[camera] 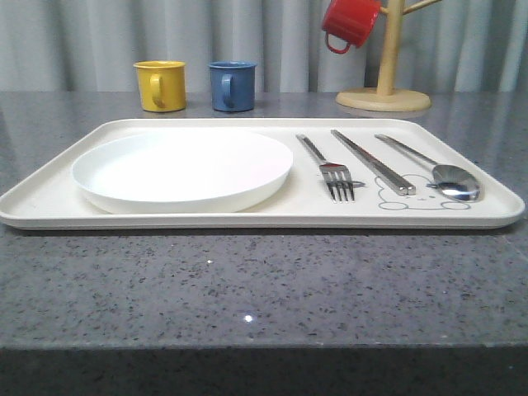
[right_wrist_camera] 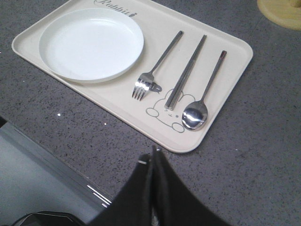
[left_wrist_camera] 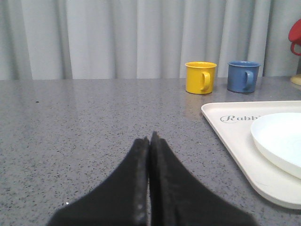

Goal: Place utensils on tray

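Note:
The cream tray (camera: 206,130) (right_wrist_camera: 237,56) (left_wrist_camera: 235,136) lies across the grey table. On its right part lie three silver utensils side by side: a fork (camera: 328,171) (right_wrist_camera: 151,80), a pair of chopsticks (camera: 371,161) (right_wrist_camera: 187,71) and a spoon (camera: 445,177) (right_wrist_camera: 202,101). The spoon's bowl and the chopstick tips rest on the rabbit drawing (right_wrist_camera: 162,109). My left gripper (left_wrist_camera: 149,139) is shut and empty, low over bare table to the left of the tray. My right gripper (right_wrist_camera: 152,157) is shut and empty, above the table just off the tray's near right edge.
A round white plate (camera: 183,168) (right_wrist_camera: 91,43) (left_wrist_camera: 280,139) fills the tray's left half. Behind the tray stand a yellow mug (camera: 160,85) (left_wrist_camera: 201,77) and a blue mug (camera: 231,85) (left_wrist_camera: 243,76). A red mug (camera: 350,22) hangs on a wooden mug tree (camera: 386,78) at the back right.

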Motion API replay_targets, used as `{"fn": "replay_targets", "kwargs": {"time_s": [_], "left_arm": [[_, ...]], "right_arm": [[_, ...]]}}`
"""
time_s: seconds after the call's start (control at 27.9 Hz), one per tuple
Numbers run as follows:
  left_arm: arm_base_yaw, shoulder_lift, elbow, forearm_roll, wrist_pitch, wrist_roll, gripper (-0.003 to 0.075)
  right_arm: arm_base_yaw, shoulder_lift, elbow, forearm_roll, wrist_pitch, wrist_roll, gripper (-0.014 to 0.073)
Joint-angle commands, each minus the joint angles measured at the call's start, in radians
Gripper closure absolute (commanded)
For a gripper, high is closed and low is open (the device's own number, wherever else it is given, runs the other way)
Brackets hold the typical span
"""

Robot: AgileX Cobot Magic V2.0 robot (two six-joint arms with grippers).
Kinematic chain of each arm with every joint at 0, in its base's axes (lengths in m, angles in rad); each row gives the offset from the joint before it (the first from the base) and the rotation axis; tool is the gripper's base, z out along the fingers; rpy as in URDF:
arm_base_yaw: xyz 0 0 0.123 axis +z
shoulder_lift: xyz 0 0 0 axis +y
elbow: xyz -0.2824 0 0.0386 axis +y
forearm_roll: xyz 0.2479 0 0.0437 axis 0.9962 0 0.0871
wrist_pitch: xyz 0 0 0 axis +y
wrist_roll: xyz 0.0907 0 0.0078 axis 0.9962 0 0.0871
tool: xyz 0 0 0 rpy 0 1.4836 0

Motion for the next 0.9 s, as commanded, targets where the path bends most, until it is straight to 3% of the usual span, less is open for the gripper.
{"fn": "replay_targets", "kwargs": {"time_s": [0.0, 0.36, 0.68, 0.86], "left_arm": [[-0.008, -0.025, 0.003, -0.001, -0.083, -0.013, 0.0738], [-0.008, -0.023, 0.003, -0.001, -0.083, -0.013, 0.0738], [-0.008, -0.023, 0.003, -0.001, -0.083, -0.013, 0.0738], [-0.008, -0.023, 0.003, -0.001, -0.083, -0.013, 0.0738]], "right_arm": [[0.000, 0.002, -0.023, -0.008, -0.067, -0.003, 0.0662], [-0.038, -0.052, 0.034, -0.014, -0.118, -0.003, 0.0662], [-0.384, -0.430, 0.590, -0.016, -0.745, -0.003, 0.0662], [-0.451, -0.571, 0.851, -0.015, -0.958, -0.003, 0.0662]]}}
